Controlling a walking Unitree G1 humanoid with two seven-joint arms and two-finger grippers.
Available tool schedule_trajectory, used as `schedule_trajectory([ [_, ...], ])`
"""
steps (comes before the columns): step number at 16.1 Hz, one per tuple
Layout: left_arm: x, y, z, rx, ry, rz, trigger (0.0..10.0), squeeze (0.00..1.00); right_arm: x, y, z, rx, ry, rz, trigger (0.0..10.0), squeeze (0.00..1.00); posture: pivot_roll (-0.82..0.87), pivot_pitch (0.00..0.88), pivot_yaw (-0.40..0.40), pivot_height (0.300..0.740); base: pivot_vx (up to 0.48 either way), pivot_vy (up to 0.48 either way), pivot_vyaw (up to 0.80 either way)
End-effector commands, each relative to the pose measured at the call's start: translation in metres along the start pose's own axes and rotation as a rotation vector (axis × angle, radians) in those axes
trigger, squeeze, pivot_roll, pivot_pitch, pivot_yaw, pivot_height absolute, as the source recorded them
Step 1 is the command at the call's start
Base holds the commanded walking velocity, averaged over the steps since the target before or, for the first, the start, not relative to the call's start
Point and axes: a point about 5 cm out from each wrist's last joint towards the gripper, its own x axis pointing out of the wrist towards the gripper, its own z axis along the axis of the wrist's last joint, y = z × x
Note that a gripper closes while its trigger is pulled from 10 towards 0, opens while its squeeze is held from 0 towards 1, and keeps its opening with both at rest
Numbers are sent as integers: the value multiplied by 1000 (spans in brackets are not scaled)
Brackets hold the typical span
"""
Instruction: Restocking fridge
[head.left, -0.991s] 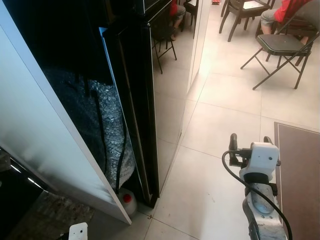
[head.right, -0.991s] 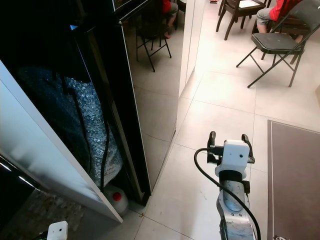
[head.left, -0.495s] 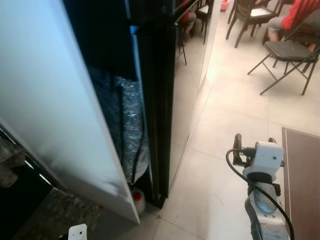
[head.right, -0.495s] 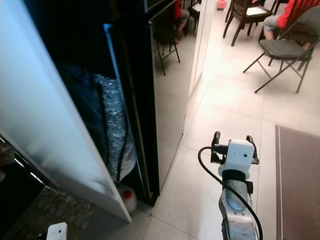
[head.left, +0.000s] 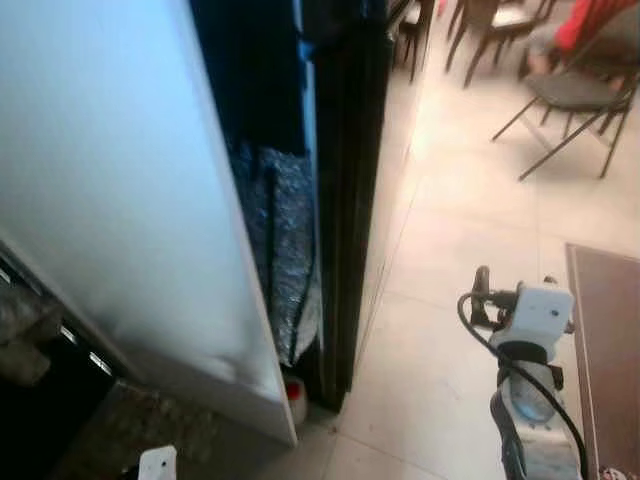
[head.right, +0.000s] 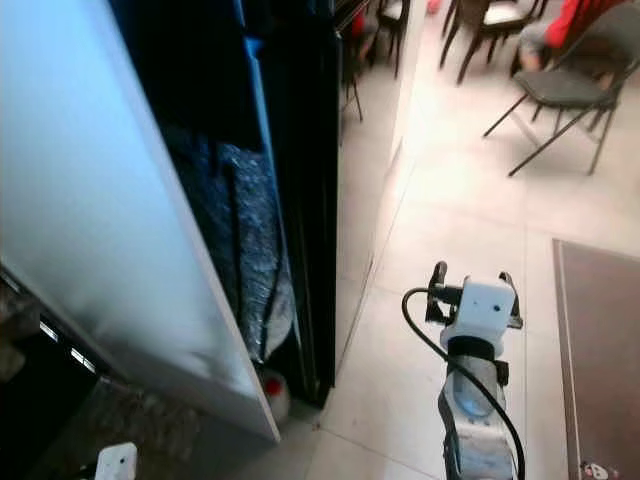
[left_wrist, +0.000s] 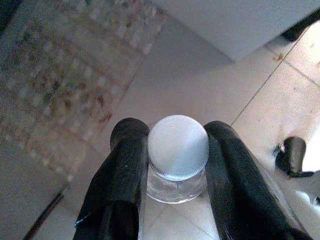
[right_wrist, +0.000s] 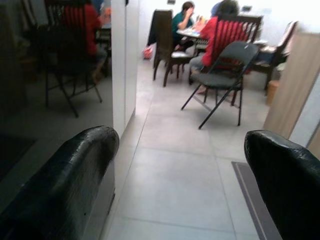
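Left pincer (left_wrist: 175, 165) clamped on clear plastic bottle with white ribbed cap (left_wrist: 178, 148), gripped at neck; bottle's long axis along fingers, cap toward wrist camera, above tiled floor (left_wrist: 200, 95). Right pincer (head.right: 470, 285) raised at right, fingers spread wide, empty. Tall black fridge (head.left: 345, 180) ahead, white door (head.left: 120, 200) at left. Grey folding chair (right_wrist: 220, 75) far right.

A home's kitchen and dining area: a tall black fridge (head.right: 320, 150) stands on pale floor tiles (head.right: 450, 220) beside a white wall panel (head.left: 110, 190), with a folding chair (right_wrist: 222, 70) and people seated at a dining table (right_wrist: 192, 32) beyond.
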Motion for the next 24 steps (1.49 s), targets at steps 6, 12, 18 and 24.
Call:
schedule_trajectory([
  [6, -1, 7, -2, 22, 10, 14, 10000, 0, 0, 8, 1, 12, 3, 4, 10000, 0, -168, 0, 60, 740, 0, 276, -533],
  [12, -1, 8, -2, 23, 9, 12, 10000, 0, 1, 10, 2, 26, 5, 5, 10000, 0, -168, 0, 61, 740, 0, 0, 0],
  [18, -1, 7, -2, 21, 10, 9, 10000, 0, 3, 12, 6, 30, -19, 8, 10000, 0, -164, 0, 57, 740, 0, 0, 0],
  [24, -1, 7, -2, 21, 12, 10, 10000, 0, 3, 14, 6, 36, -12, 11, 10000, 0, -163, 0, 59, 740, 0, 0, -531],
])
